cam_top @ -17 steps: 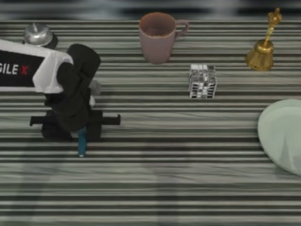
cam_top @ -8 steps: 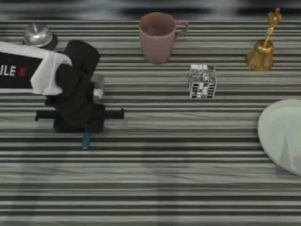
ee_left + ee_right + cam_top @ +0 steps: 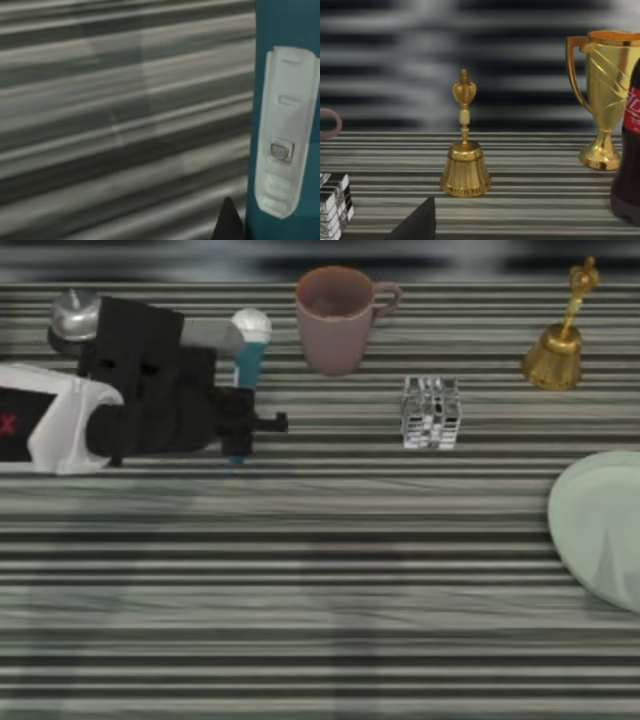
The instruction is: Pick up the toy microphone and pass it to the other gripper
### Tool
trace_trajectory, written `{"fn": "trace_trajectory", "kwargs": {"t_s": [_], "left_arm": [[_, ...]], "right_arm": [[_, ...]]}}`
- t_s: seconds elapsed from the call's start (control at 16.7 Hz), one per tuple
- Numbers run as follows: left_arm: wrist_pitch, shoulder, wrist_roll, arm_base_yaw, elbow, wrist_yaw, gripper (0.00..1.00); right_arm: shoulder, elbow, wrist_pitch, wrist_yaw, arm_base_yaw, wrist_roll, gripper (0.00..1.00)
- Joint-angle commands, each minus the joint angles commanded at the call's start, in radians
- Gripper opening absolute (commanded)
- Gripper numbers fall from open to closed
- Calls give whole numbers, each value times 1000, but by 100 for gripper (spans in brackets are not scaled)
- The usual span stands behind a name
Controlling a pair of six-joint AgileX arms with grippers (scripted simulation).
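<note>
left gripper (image 3: 240,425) | jaws pinching toy microphone (image 3: 245,365) at handle, back-left; right gripper | jaws: cannot tell

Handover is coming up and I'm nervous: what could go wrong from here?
The left gripper holds the toy microphone low on its handle, so it may tilt or slip. Its head sits close to the pink mug; a swing right could knock it. The right gripper is outside the top view.

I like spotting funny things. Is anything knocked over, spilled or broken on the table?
Nothing stands out. The pink mug, gold bell and mirrored cube stand upright and apart. The only thing off the table is the toy microphone, gripped by the left gripper.
</note>
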Motion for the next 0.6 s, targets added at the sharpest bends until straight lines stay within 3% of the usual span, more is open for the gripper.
{"fn": "trace_trajectory", "kwargs": {"t_s": [0.36,0.6], "left_arm": [[511,-142,115,19,-148,180,0],[701,-224,169,29,-206,256,0]], "right_arm": [[0,0,0,0,0,0,100],[0,0,0,0,0,0,100]]}}
